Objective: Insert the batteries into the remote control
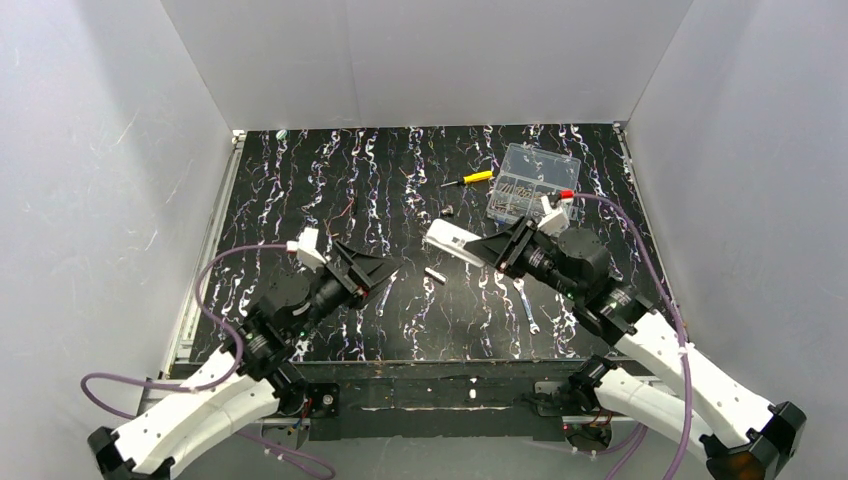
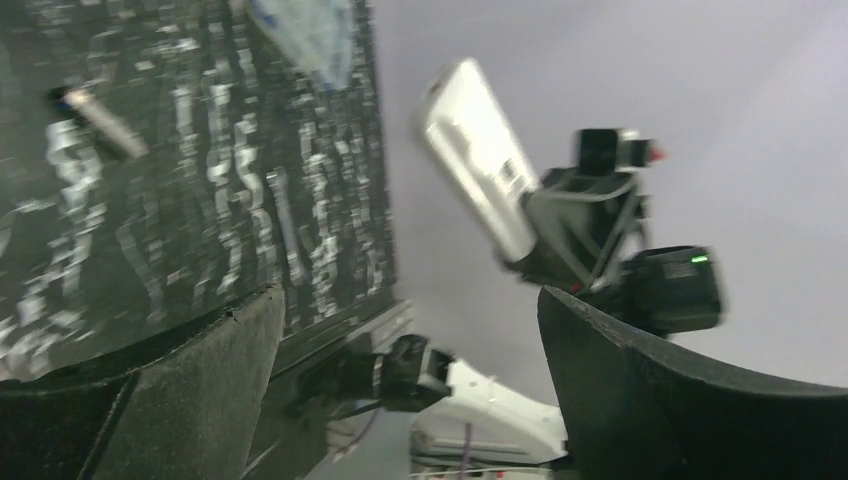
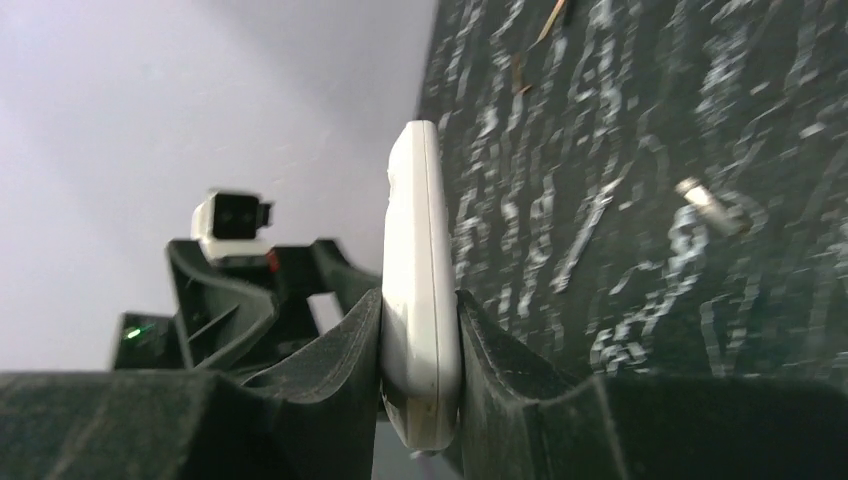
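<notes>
**Camera setup, quick rundown**

Top cam sits high up behind the arms (image 1: 215, 400) and looks down over the whole table (image 1: 300, 180), so it's fairly far off. Left wrist cam is rolled sideways, right up on the left gripper (image 2: 410, 310), facing across at the right gripper (image 2: 530, 230) and the remote (image 2: 478, 155). Right wrist cam is super close on the remote, looking back at the left gripper. All three catch the remote plus some table.
</notes>
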`<state>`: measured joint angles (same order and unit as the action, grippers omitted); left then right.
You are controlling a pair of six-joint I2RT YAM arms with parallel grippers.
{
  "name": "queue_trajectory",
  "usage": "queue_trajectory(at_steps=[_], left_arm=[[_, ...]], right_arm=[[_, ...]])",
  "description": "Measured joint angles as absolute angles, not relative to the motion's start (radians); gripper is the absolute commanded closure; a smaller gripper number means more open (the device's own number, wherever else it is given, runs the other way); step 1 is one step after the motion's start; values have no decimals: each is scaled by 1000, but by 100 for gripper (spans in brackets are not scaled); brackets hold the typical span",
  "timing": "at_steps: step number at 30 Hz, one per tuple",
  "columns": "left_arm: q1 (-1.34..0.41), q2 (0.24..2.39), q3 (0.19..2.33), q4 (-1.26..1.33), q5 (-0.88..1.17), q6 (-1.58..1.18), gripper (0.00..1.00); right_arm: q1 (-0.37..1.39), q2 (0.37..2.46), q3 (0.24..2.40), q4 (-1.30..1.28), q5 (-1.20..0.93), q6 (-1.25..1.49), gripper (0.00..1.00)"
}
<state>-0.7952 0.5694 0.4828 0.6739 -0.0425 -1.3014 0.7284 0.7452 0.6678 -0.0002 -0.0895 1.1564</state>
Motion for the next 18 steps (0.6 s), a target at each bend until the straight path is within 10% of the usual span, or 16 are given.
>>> queue_trajectory(at_steps=[18], left_arm=[[-795,380,731,-228,-181,-1083,2]], right_arm=[[863,1177,975,-455,356,147,99]])
